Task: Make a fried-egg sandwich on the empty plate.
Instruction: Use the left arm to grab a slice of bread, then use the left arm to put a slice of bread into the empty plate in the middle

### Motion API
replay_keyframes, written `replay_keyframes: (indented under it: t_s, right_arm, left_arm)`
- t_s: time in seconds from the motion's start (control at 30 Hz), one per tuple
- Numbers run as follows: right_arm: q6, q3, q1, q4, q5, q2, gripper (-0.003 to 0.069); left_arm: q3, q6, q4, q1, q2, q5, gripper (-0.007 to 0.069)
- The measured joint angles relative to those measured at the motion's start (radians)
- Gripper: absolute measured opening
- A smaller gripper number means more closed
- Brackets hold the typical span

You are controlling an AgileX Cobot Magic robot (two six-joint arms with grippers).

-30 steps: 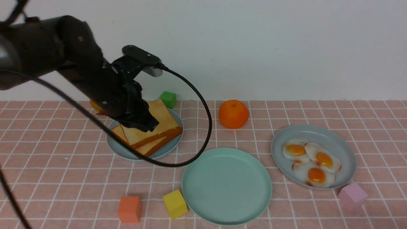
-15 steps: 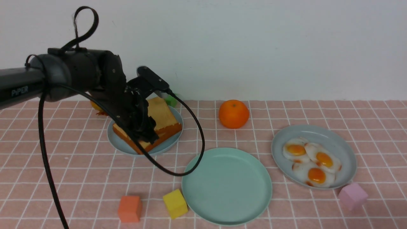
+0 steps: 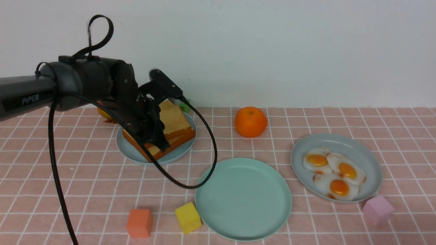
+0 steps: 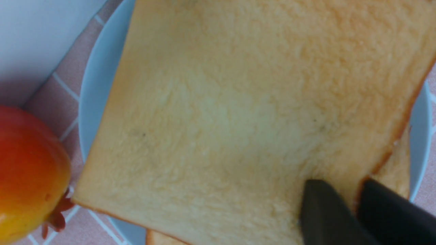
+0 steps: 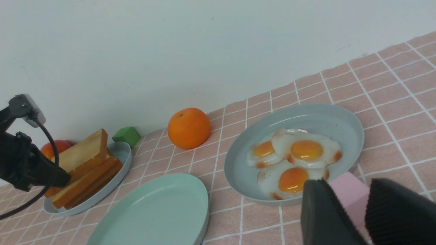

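While three plates sit on the pink-checked desk point(image 3: 85, 190), only two of them carry anything. The pale-blue plate point(image 3: 178, 153) at the back left holds a stack of toast slices point(image 3: 178, 137). At least two show, but the exact count cannot be told. The top toast slice point(image 3: 173, 119) lies tilted, one edge higher than the rest, and the left gripper point(image 3: 160, 144) is clamped on it. In the left wrist view one finger point(image 4: 320, 211) rests on the golden face and the other sits past the crust. The grey-blue plate point(image 3: 361, 153) at the right holds three fried eggs point(image 3: 335, 173), overlapping one another. The mint-green plate point(image 3: 243, 199), the widest, lies bare at front centre, between the other two.

The right gripper point(image 5: 352, 190) hangs near the egg plate, jaws parted with nothing between them.

Four cubes lie on the cloth:
- A green cube point(image 3: 185, 107) is behind the toast plate.
- An orange cube point(image 3: 139, 223) and a yellow cube point(image 3: 187, 217) are at the front, the yellow one just beside the mint-green plate.
- A pink cube point(image 3: 377, 209) is just beside the egg plate's front rim.

One orange point(image 3: 250, 121) stands at the back. One red-and-yellow fruit point(image 4: 30, 177) lies just beside the toast plate.
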Motion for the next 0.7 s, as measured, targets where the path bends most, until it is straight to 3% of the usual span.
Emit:
replay_keyframes:
  t_s: [0.1,0.7]
  right_arm:
    - [0.000,0.000,0.000,0.000,0.000,0.000,0.0241]
    - [0.022,0.000,0.000,0.047,-0.041,0.000,0.0241]
  left_arm:
    - [-0.003,0.000,0.000,0.000,0.001,0.005,0.0027]
    - [0.006,-0.057,-0.085,-0.018,-0.248,0.191,0.0027]
